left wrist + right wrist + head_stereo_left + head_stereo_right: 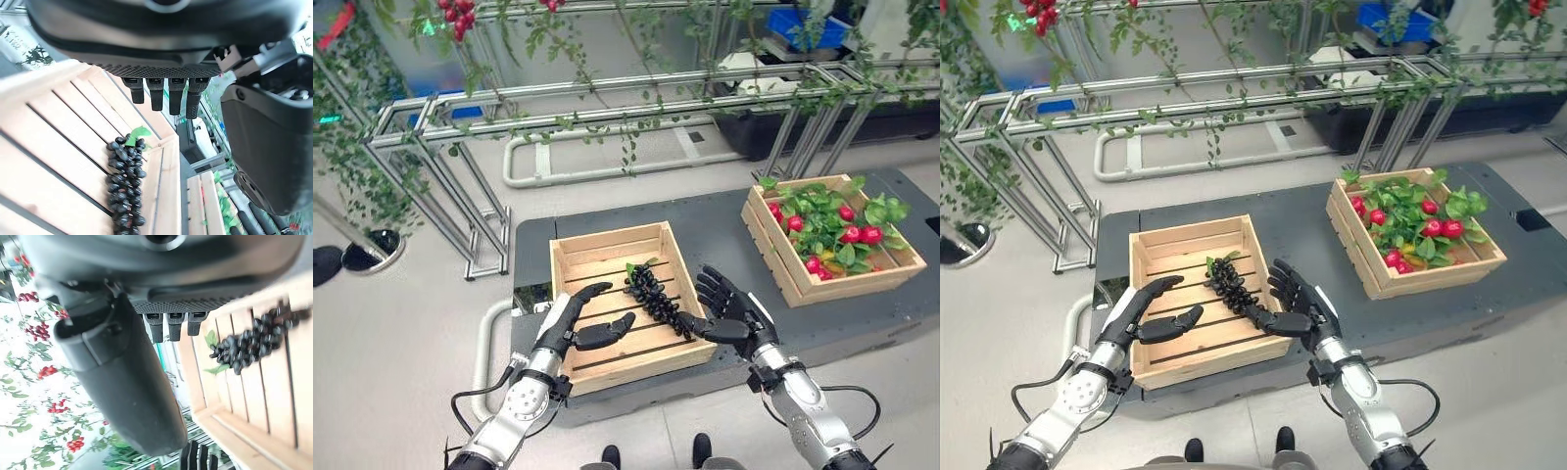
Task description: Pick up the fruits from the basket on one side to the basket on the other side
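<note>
Bunch of black grapes (pixel 654 297) lying on slats inside near wooden crate (pixel 570 258); left hand (pixel 570 320) and right hand (pixel 732 310) flanking it, fingers spread, gripping nothing; red fruits (pixel 850 234) among leaves in far crate (pixel 771 248) at platform's right edge.

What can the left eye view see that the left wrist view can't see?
The left eye view shows the right hand open beside the black grapes, and the red fruit among leaves in the far crate. The left wrist view shows the left hand's straight fingers close up, from the palm side. Both show the grapes lying on the slats of the near crate, with the left hand open over it.
</note>
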You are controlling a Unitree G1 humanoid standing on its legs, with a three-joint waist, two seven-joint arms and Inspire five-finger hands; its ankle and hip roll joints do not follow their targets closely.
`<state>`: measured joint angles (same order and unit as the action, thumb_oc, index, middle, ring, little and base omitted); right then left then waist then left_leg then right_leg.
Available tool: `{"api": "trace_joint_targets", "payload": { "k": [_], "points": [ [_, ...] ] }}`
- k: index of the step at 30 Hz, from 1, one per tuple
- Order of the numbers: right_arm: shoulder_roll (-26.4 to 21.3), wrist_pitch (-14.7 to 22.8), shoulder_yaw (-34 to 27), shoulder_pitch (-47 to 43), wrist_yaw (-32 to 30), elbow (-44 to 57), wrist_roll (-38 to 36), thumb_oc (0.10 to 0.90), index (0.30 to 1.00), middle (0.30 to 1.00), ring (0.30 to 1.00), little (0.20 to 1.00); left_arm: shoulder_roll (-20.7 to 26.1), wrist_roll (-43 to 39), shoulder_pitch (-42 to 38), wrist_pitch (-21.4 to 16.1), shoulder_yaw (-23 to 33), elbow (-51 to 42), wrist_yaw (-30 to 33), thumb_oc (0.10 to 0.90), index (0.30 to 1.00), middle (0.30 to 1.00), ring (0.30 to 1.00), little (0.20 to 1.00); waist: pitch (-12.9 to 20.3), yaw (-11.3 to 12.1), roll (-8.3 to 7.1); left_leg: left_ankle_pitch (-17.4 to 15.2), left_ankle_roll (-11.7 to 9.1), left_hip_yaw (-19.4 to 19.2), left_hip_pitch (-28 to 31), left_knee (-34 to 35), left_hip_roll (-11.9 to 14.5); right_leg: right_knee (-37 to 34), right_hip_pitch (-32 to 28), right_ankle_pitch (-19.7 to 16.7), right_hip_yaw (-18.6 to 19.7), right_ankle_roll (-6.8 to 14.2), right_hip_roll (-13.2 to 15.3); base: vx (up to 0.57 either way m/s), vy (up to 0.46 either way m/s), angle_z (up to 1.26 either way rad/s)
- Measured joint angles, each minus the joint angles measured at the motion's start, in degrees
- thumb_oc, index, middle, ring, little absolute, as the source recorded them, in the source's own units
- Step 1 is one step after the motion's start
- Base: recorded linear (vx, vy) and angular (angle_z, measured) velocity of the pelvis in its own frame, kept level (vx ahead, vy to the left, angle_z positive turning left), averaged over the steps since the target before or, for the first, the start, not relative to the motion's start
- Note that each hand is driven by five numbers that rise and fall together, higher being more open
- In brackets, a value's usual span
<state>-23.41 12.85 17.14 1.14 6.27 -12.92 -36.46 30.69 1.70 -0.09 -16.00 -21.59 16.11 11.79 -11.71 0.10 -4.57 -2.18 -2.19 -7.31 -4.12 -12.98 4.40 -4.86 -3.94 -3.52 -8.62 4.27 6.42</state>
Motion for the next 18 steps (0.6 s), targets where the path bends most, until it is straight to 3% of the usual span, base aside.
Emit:
{"api": "trace_joint_targets", "payload": {
  "k": [1,2,3,7,12,16,18],
  "points": [
    [-0.72,0.5,-0.36,-0.78,-0.21,-0.15,0.01,0.8,0.9,0.9,0.9,0.9,-0.03,1.66,-0.26,-0.52,-0.8,0.0,0.33,0.8,0.9,0.9,0.9,0.9,-0.55,0.14,1.45,0.7,-0.03,-0.64,1.53,5.55,0.61,0.96,0.23,0.55,0.34,-0.74,-1.66,0.03,0.066,-0.14],
    [-1.46,1.4,-0.89,-1.29,-0.69,-0.14,-0.12,0.8,0.9,0.9,0.9,0.9,-0.09,3.48,-0.75,-0.93,-1.92,0.0,0.63,0.8,0.9,0.9,0.9,0.9,-0.72,-0.38,3.99,1.03,-0.56,0.41,2.78,7.54,1.21,1.05,0.49,1.03,0.59,-1.2,-3.52,0.04,0.062,-0.25],
    [-1.73,1.95,-0.97,-1.81,-1.03,-0.27,-0.32,0.8,0.9,0.9,0.9,0.9,0.02,4.79,-1.28,-1.2,-2.5,0.0,1.23,0.8,0.9,0.9,0.9,0.9,-0.92,-0.56,4.88,2.65,-0.09,2.06,3.44,8.98,1.01,1.27,0.73,1.43,0.71,-1.21,-4.06,0.13,0.047,-0.37],
    [-1.87,2.46,-0.92,-2.42,-1.2,-0.37,-0.51,0.8,0.9,0.9,0.9,0.9,1.41,11.12,-5.5,-1.97,-2.78,-0.05,5.97,0.8,0.9,0.9,0.9,0.9,-1.4,-2.4,5.36,5.54,-0.01,0.65,5.15,14.3,0.96,1.86,2.4,1.06,0.19,-0.82,-3.88,0.12,0.073,-0.23],
    [-2.48,2.43,-0.76,-3.48,-1.24,-0.3,-0.49,0.8,0.9,0.9,0.9,0.9,5.44,21.61,-13.92,-1.72,-2.85,-0.04,18.75,0.8,0.9,0.9,0.9,0.9,-2.73,-3.12,7.33,5.82,-0.06,-0.56,4.46,15.4,0.47,1.23,4.34,0.77,1.2,-0.53,-3.44,-0.06,0.092,-0.12],
    [-5.58,2.32,-0.39,-9.96,-1.25,-0.36,-0.43,0.8,0.9,0.9,0.9,0.9,11.22,26.95,-25.73,-0.47,-4.87,3.74,26.35,0.8,0.9,0.9,0.9,0.9,-6.95,-4.12,10.6,6.38,0.67,-1.14,-0.42,14.56,-0.05,3.79,10.2,0.49,2.05,-0.14,-2.86,-0.13,0.1,-0.09],
    [-6.16,1.81,-0.01,-14.76,-1.27,-0.61,-0.37,0.8,0.9,0.9,0.9,0.9,13.32,30.14,-33.22,1.98,-8.17,9.0,28.76,0.8,0.9,0.9,0.9,0.9,-10.36,-5.27,11.14,6.45,0.77,-1.58,-1.48,13.98,-0.28,5.51,12.09,0.74,2.48,-0.04,-2.54,-0.04,0.129,-0.2]
  ]
}}
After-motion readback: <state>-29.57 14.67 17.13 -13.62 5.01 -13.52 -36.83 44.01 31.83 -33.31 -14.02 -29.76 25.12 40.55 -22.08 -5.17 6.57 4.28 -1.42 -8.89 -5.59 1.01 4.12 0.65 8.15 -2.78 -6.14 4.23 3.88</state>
